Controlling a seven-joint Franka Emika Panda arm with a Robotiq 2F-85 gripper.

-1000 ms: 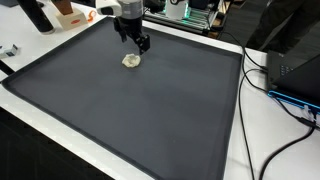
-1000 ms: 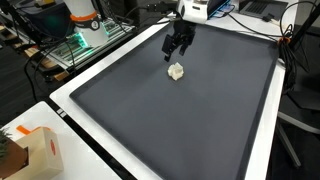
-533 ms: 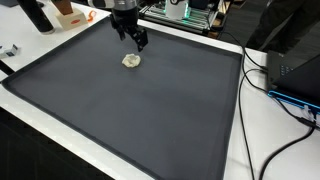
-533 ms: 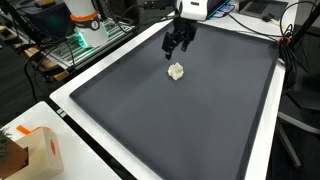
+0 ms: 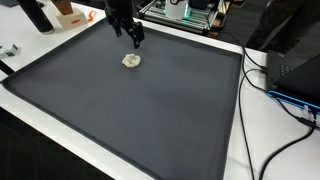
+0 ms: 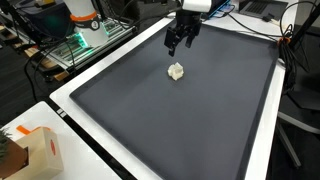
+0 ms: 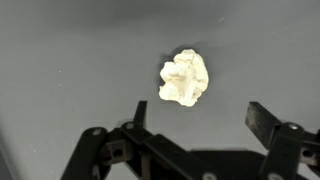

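Note:
A small crumpled whitish lump lies on the dark grey mat in both exterior views. My gripper hangs above it, a little toward the mat's far edge, not touching it. In the wrist view the lump sits on the mat just beyond my gripper, whose fingers stand wide apart with nothing between them. The gripper is open and empty.
The mat has a dark border. Cables and a dark box lie beside it. A cardboard box sits near a corner. Electronics and racks stand behind the mat; orange items lie near a far corner.
My gripper has risen and drawn back from the lump toward the mat's far edge. The lump has not moved. The jaws stay wide.

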